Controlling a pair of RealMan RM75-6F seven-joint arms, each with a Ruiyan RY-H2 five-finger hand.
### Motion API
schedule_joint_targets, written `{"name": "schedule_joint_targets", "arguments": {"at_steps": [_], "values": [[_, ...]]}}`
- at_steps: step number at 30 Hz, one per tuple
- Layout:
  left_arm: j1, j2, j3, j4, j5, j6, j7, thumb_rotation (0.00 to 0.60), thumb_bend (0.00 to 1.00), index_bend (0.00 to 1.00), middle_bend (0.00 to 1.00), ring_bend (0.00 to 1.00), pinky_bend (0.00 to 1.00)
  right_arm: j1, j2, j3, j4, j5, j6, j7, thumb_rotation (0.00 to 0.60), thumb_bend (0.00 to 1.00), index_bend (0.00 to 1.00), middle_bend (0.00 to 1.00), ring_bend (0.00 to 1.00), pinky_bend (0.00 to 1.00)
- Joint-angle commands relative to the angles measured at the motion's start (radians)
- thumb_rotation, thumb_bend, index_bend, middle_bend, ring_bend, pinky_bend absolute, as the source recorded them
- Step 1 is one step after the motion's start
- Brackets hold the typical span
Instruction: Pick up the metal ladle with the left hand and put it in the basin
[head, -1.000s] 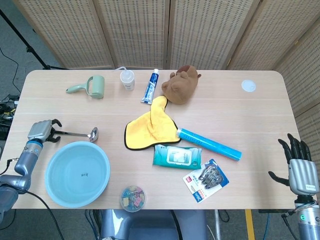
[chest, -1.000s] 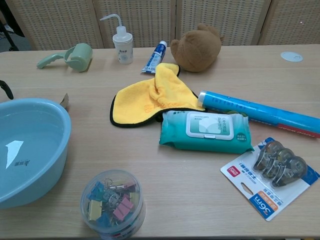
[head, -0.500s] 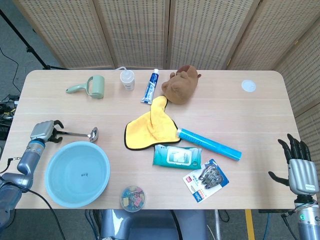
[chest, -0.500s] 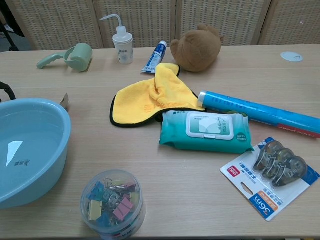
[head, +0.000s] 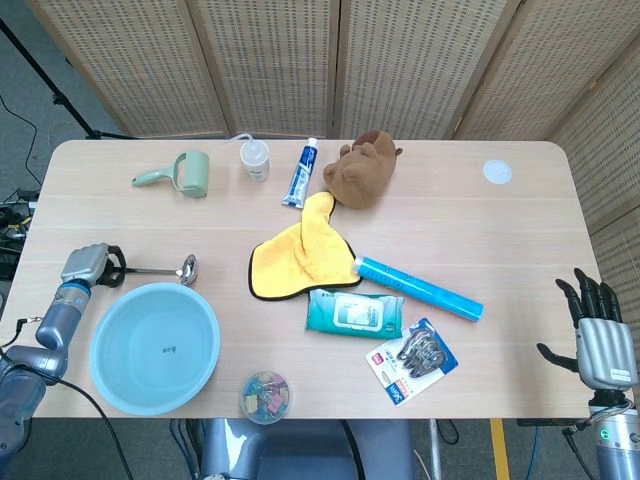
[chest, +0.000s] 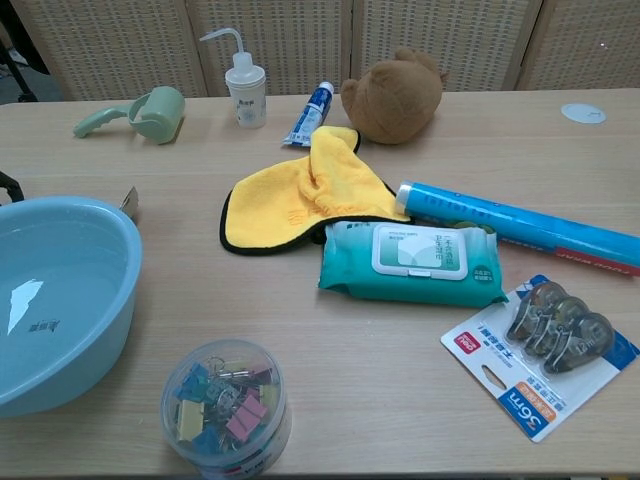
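Note:
The metal ladle (head: 170, 270) lies on the table just behind the light blue basin (head: 150, 325), its bowl pointing right. My left hand (head: 88, 265) has its fingers curled around the end of the handle, at the table's left edge. In the chest view only a corner of the ladle (chest: 129, 200) shows above the basin (chest: 60, 290), and a dark bit of the left hand (chest: 8, 185) peeks in at the left border. My right hand (head: 598, 338) hangs beyond the table's front right corner, fingers apart, holding nothing.
A tub of binder clips (head: 266, 396) stands right of the basin. A yellow cloth (head: 295, 255), wipes pack (head: 354, 312), blue tube (head: 415, 287) and clip card (head: 412, 360) fill the middle. A green roller (head: 178, 173), squeeze bottle (head: 255, 159), toothpaste (head: 300, 172) and plush toy (head: 362, 170) line the back.
My left hand's fingers have closed from spread to curled around the ladle's handle, and the ladle's bowl has turned slightly. The right hand has not moved.

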Motion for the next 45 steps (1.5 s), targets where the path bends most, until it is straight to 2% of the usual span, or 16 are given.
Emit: {"name": "schedule_joint_targets", "arguments": {"at_steps": [1, 5, 9, 12, 20, 31, 33, 38, 41, 45], "values": [[0.008, -0.013, -0.002, 0.018, 0.0, 0.018, 0.005, 0.6, 0.37, 0.6, 0.9, 0.76, 0.73, 0.0, 0.0, -0.001, -0.001, -0.001, 0.0, -0.001, 0.6, 0.0, 0.11, 0.0, 0.0, 0.0], [0.014, -0.023, -0.005, 0.031, -0.002, 0.025, 0.005, 0.6, 0.37, 0.66, 0.9, 0.76, 0.73, 0.0, 0.001, -0.003, -0.004, -0.005, 0.0, 0.0, 0.6, 0.0, 0.11, 0.0, 0.0, 0.0], [0.014, -0.019, -0.01, 0.028, -0.002, 0.043, -0.004, 0.6, 0.43, 0.72, 0.9, 0.76, 0.73, 0.0, 0.002, -0.002, -0.007, -0.005, 0.003, 0.002, 0.6, 0.0, 0.11, 0.0, 0.0, 0.0], [0.013, 0.004, -0.016, 0.008, 0.003, 0.095, -0.021, 0.6, 0.49, 0.75, 0.9, 0.76, 0.73, -0.001, 0.004, -0.002, -0.01, -0.007, 0.004, 0.004, 0.6, 0.0, 0.11, 0.0, 0.0, 0.0], [0.023, 0.079, -0.029, -0.076, 0.01, 0.2, -0.038, 0.6, 0.52, 0.8, 0.9, 0.76, 0.73, -0.002, 0.008, -0.003, -0.017, -0.011, 0.007, 0.008, 0.6, 0.0, 0.11, 0.0, 0.0, 0.0], [0.064, 0.23, -0.037, -0.292, 0.033, 0.391, 0.0, 0.6, 0.52, 0.81, 0.9, 0.76, 0.73, -0.005, 0.017, -0.005, -0.033, -0.021, 0.016, 0.014, 0.6, 0.0, 0.11, 0.0, 0.0, 0.0], [0.079, 0.27, -0.037, -0.344, 0.048, 0.461, 0.026, 0.6, 0.52, 0.81, 0.9, 0.76, 0.73, -0.007, 0.018, -0.007, -0.038, -0.026, 0.018, 0.015, 0.6, 0.0, 0.11, 0.0, 0.0, 0.0], [0.115, 0.357, -0.017, -0.475, 0.087, 0.569, 0.099, 0.6, 0.52, 0.82, 0.9, 0.76, 0.73, -0.01, 0.023, -0.01, -0.049, -0.033, 0.026, 0.016, 0.6, 0.0, 0.11, 0.0, 0.0, 0.0], [0.147, 0.421, 0.003, -0.59, 0.12, 0.646, 0.134, 0.6, 0.52, 0.82, 0.9, 0.76, 0.73, -0.012, 0.029, -0.009, -0.059, -0.038, 0.032, 0.022, 0.6, 0.0, 0.11, 0.0, 0.0, 0.0], [0.168, 0.469, 0.022, -0.679, 0.141, 0.683, 0.185, 0.6, 0.52, 0.82, 0.9, 0.76, 0.73, -0.014, 0.036, -0.009, -0.068, -0.041, 0.036, 0.031, 0.6, 0.0, 0.11, 0.0, 0.0, 0.0]]}}
